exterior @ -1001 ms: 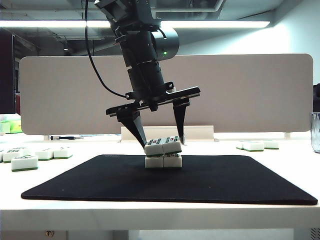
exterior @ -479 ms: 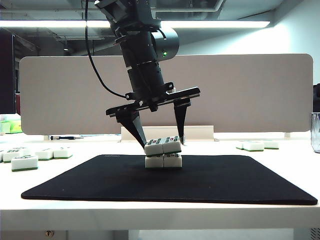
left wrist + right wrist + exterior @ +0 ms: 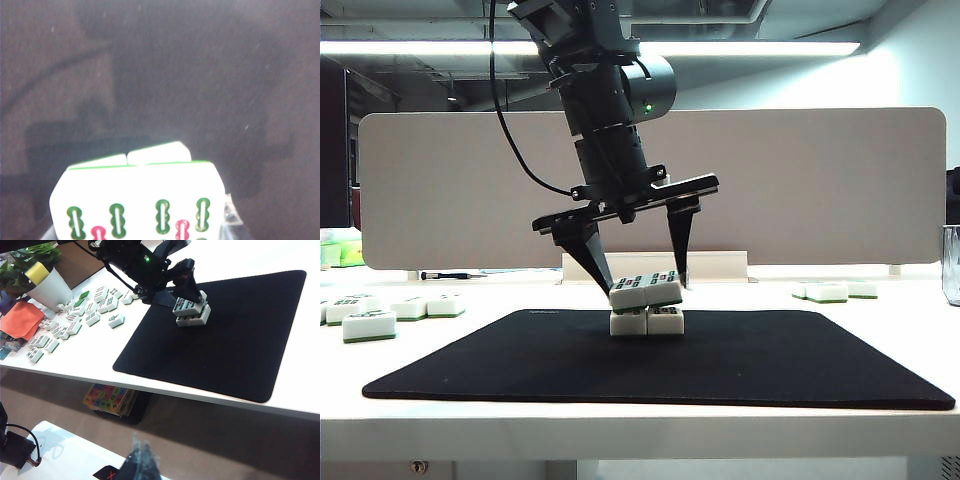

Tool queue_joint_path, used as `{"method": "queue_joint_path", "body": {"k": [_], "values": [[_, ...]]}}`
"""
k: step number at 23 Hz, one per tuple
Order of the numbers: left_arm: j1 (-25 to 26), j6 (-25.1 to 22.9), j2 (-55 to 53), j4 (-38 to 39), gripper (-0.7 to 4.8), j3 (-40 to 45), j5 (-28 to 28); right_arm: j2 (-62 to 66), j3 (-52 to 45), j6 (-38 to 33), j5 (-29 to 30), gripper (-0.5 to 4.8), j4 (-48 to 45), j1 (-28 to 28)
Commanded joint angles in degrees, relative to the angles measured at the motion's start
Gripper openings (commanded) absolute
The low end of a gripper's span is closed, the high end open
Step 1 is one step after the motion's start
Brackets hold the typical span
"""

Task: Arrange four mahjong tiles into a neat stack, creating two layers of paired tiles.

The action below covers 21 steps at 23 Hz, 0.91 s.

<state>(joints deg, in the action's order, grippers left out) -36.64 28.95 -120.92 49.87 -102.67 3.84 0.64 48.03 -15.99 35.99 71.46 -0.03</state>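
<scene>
exterior view: left gripper [image 3: 645, 285] has its fingers [image 3: 592, 253] spread to either end of the top pair [image 3: 646, 289] of the stack [image 3: 647, 306], which tilts on the lower pair [image 3: 647, 321] at mid-mat [image 3: 520, 365]. left wrist view shows the top pair's green-and-red bar faces close up, the lower pair edging out behind. right gripper [image 3: 141, 460] hangs off the table's near edge, well apart from the stack, fingers together; loose tiles [image 3: 75, 315] scattered beside the mat.

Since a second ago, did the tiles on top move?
No. The top pair of tiles, between the left gripper fingers, stayed tipped, its left end lower. The bottom pair, black mat and loose tiles stayed put. The right gripper stays away.
</scene>
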Motion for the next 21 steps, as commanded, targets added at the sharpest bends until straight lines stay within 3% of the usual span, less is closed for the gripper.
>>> {"method": "queue_joint_path", "body": {"k": [1, 8, 12, 21], "values": [[-0.1, -0.2, 0.2, 2.6, 3.18, -0.2, -0.2, -0.7, 0.2, 0.2, 0.0, -0.01, -0.5, 0.0], [-0.1, -0.2, 0.2, 2.3, 3.21, -0.2, -0.2, -0.7, 0.2, 0.2, 0.0, -0.01, -0.5, 0.0], [-0.1, 0.0, 0.2, 1.7, 3.71, -0.2, 0.0, -0.7, 0.2, 0.2, 0.0, -0.01, -0.5, 0.0], [-0.1, 0.0, 0.2, 1.7, 3.73, -1.4, 0.1, -0.7, 0.2, 0.2, 0.0, -0.01, -0.5, 0.0]]}}
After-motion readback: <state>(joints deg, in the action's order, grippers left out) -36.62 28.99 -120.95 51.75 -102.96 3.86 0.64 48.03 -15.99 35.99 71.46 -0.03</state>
